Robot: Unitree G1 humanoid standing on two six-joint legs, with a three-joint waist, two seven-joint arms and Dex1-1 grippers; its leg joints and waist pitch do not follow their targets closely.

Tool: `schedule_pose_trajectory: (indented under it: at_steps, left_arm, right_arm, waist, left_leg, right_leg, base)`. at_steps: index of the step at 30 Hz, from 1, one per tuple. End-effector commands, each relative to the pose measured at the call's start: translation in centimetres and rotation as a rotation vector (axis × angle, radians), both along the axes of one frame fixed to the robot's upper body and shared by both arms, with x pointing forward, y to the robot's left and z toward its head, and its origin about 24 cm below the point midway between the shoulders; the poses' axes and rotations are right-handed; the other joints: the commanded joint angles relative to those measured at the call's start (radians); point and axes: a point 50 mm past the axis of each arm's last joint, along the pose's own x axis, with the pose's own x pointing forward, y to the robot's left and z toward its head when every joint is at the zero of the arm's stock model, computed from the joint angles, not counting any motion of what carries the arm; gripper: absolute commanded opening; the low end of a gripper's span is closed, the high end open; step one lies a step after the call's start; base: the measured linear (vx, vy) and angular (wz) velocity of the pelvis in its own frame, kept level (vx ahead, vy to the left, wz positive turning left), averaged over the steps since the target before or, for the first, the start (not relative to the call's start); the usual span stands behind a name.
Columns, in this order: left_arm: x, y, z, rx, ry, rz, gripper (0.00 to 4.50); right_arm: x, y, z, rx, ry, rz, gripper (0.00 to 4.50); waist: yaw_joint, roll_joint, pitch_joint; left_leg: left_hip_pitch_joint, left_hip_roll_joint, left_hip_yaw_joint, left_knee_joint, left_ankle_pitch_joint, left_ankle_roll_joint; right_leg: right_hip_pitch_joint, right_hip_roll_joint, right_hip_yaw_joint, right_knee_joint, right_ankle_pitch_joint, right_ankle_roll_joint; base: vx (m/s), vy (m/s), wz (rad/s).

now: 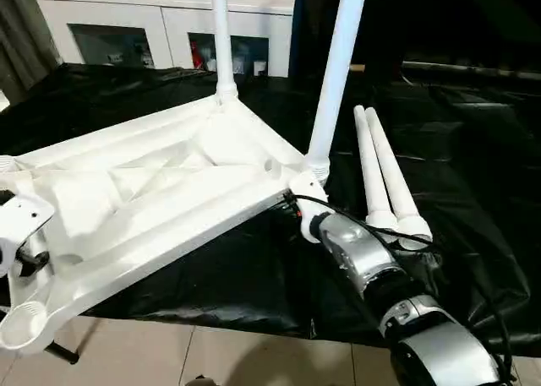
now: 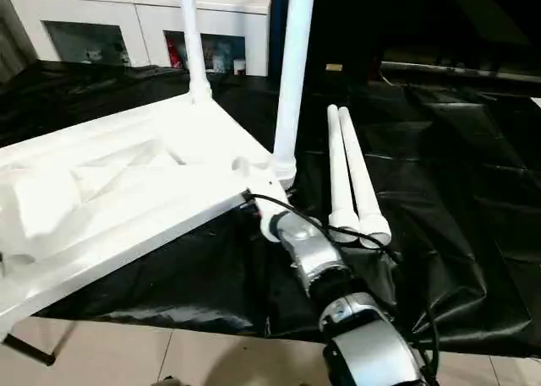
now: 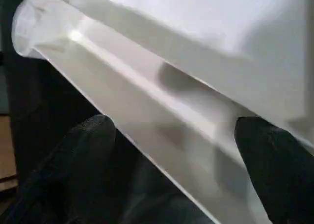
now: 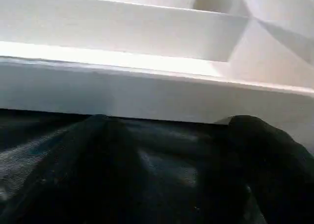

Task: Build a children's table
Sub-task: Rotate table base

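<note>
Lying ribbed side up, the tabletop [image 1: 161, 192] carries two upright legs [image 1: 336, 73]; both tools gape wide.

Bright overhead light; wrist views blurred, shadowed

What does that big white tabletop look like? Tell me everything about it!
The tabletop is a white, plastic-looking rectangle lying upside down on a black sheet, ribbed underside facing up. Two white legs already stand upright in its far corner sockets. A near corner socket is still empty and sticks out past the sheet's edge. The right gripper sits open at its rim.
</note>
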Motion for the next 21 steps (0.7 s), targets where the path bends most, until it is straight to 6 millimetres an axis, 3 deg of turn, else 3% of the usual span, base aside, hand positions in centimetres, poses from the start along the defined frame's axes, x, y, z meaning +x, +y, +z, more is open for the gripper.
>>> schedule_pose_trajectory:
  at_steps: [1, 5, 9, 13, 19, 20, 21]
  left_arm:
    - [1.7, -1.2, 2.5, 0.032, -0.112, -0.063, 4.43]
    - [2.4, -1.9, 1.8, 0.003, -0.121, -0.086, 4.43]
    - [2.1, -2.0, -0.2, -0.001, -0.042, -0.092, 4.43]
    - [1.8, -1.1, 0.0, 0.057, -0.046, -0.063, 4.43]
    - [1.7, 0.5, 1.1, 0.141, -0.101, -0.010, 4.43]
    - [1.7, 0.6, 1.2, 0.148, -0.114, -0.002, 4.43]
    - [1.8, 0.8, 1.4, 0.160, -0.130, 0.009, 4.43]
  right_arm:
    - [0.3, 0.1, 0.3, -0.014, -0.007, 0.013, 4.19]
    - [0.3, 0.0, 0.3, -0.017, -0.007, 0.013, 4.19]
    - [0.3, 0.0, 0.2, -0.020, -0.007, 0.014, 4.19]
    - [0.3, -0.1, 0.2, -0.020, -0.009, 0.013, 4.19]
    - [0.2, -0.1, 0.0, -0.023, -0.006, 0.015, 4.19]
    - [0.2, -0.1, 0.0, -0.024, -0.005, 0.017, 4.19]
    - [0.2, -0.1, 0.0, -0.025, -0.004, 0.021, 4.19]
  waist:
    - [-0.006, 0.036, -0.059]
    - [-0.011, 0.032, -0.058]
    - [-0.017, 0.034, -0.066]
    - [-0.023, 0.033, -0.068]
    - [-0.025, 0.030, -0.060]
    - [-0.025, 0.025, -0.060]
    - [-0.024, 0.029, -0.059]
  left_leg:
    - [0.020, 0.019, -0.008, -0.081, -0.365, -0.039]
    - [0.007, 0.017, -0.011, -0.083, -0.344, -0.042]
    - [0.006, 0.014, -0.007, -0.078, -0.295, -0.035]
    - [0.003, 0.014, -0.006, -0.074, -0.254, -0.027]
    - [0.009, 0.015, -0.008, -0.078, -0.324, -0.027]
    - [0.010, 0.016, -0.008, -0.079, -0.327, -0.026]
    - [0.011, 0.017, -0.009, -0.079, -0.333, -0.028]
  right_leg:
    - [0.027, -0.060, 0.056, -0.078, -0.285, -0.182]
    - [0.039, -0.062, 0.054, -0.073, -0.265, -0.182]
    - [0.041, -0.061, 0.057, -0.066, -0.208, -0.190]
    - [0.043, -0.056, 0.055, -0.059, -0.128, -0.212]
    - [0.038, -0.057, 0.055, -0.071, -0.233, -0.198]
    - [0.038, -0.057, 0.055, -0.072, -0.243, -0.195]
    - [0.037, -0.059, 0.056, -0.073, -0.257, -0.193]
  base:
    - [0.000, 0.000, 0.00]
    - [0.000, 0.000, 0.00]
    - [0.000, 0.000, 0.00]
    - [0.000, 0.000, 0.00]
    - [0.000, 0.000, 0.00]
    - [0.000, 0.000, 0.00]
    - [0.000, 0.000, 0.00]
